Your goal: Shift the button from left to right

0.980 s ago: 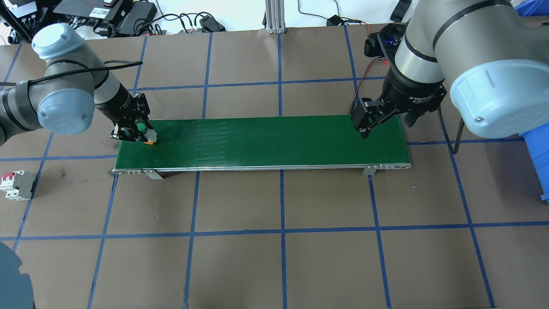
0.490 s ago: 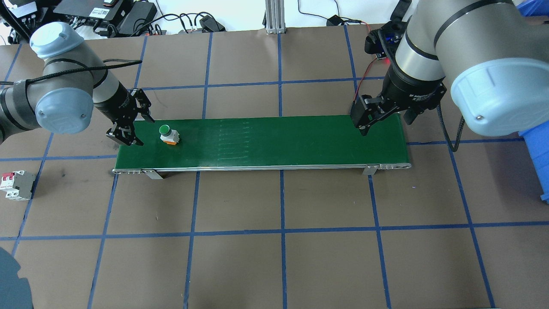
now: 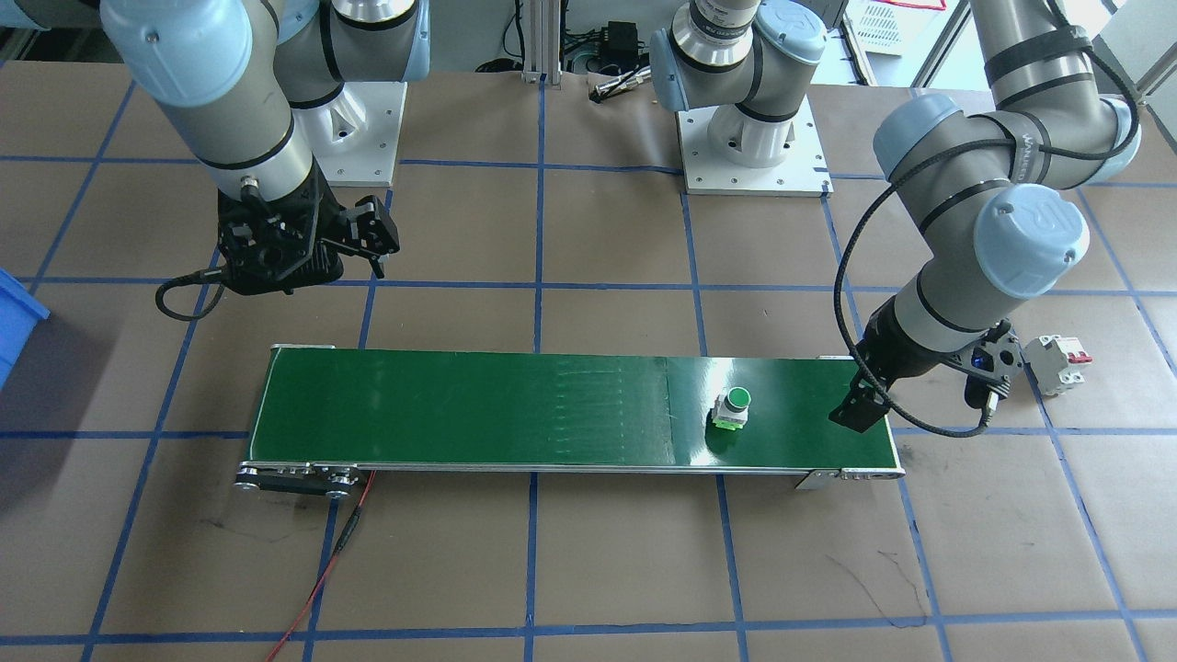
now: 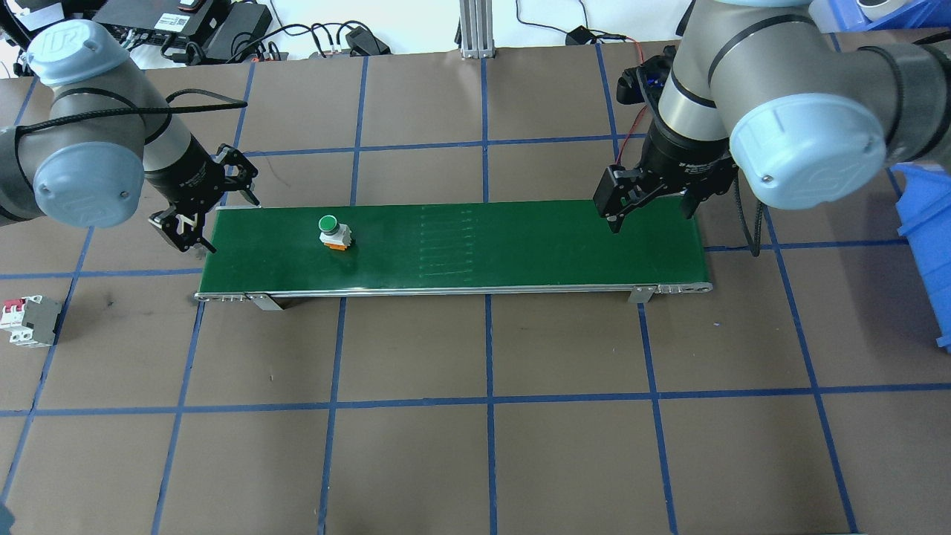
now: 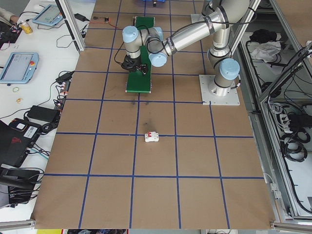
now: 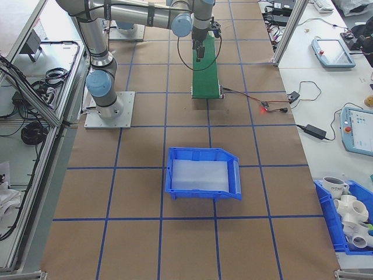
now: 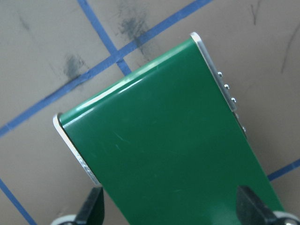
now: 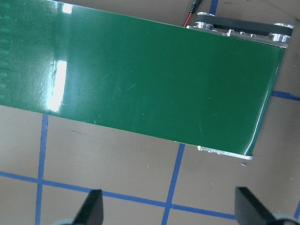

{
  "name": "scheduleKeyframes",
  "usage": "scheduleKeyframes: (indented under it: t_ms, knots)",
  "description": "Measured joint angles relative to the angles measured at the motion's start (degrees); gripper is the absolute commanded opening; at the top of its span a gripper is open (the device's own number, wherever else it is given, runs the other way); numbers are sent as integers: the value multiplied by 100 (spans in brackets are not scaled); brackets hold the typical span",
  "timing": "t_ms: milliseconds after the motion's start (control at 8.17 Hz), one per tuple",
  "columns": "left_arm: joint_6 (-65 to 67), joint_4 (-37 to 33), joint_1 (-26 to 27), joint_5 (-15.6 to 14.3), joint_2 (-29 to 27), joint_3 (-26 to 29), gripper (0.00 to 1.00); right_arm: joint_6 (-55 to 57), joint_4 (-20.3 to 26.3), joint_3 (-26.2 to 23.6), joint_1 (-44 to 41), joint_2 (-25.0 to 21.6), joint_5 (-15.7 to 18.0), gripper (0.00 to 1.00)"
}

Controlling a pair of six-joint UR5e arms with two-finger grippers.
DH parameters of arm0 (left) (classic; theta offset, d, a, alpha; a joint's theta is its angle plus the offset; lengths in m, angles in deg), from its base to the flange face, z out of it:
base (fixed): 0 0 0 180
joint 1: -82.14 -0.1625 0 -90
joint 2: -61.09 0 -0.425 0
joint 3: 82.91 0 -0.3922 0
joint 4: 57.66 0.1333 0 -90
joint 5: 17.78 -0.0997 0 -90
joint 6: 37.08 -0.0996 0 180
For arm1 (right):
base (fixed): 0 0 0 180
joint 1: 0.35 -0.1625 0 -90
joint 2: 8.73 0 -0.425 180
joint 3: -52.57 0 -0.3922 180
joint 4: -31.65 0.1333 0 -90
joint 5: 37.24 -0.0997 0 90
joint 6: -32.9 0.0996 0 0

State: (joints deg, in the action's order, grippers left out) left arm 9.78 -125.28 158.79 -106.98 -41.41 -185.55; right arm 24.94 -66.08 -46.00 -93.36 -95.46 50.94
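Green-capped button (image 4: 333, 232) stands free on belt (image 4: 520, 253); left claw (image 4: 206, 202) spread.

1. Green conveyor belt (image 4: 520, 249) lies lengthwise mid-surface (image 4: 475, 446), brown with a blue tape grid
2. White circuit breaker (image 4: 30, 321), red levers, well apart off the belt's end
3. Blue bin (image 6: 204, 174) on the surface in the right-side view

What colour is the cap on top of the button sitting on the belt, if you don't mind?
Green; the button shows it best in the overhead exterior view.
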Motion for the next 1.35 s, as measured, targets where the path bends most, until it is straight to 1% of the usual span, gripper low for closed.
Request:
scheduleKeyframes:
  t_ms: [122, 245, 367, 490, 612, 735, 857, 980, 1102, 1347]
  knots:
    - [-1264, -130, 10, -166, 245, 4, 100, 208, -184, -4, 1, 231, -22, 95]
    - [-2442, -195, 28, -270, 541, 14, 100, 427, -409, -16, 2, 466, -38, 96]
    - [-3352, -259, 61, -308, 830, 46, 100, 638, -653, -61, 8, 651, -79, 99]
    - [-3848, -481, 121, -320, 1068, 136, 100, 860, -832, -186, 20, 724, -144, 100]
    - [-4070, -921, 256, -328, 1231, 342, 100, 1048, -926, -298, 49, 741, -256, 100]
    - [-4159, -1576, 485, -358, 1295, 713, 100, 1284, -949, -363, 119, 741, -529, 100]
    - [-4183, -2254, 748, -372, 1292, 1219, 100, 1582, -933, -392, 191, 738, -893, 100]
    - [-4180, -2686, 960, -354, 1243, 1664, 100, 1772, -920, -406, 230, 733, -1124, 100]
    - [-4213, -2891, 1125, -340, 1159, 1952, 100, 1873, -932, -410, 245, 732, -1219, 100]
    - [-4286, -3018, 1280, -343, 1112, 2132, 100, 1995, -997, -379, 200, 737, -1241, 100]
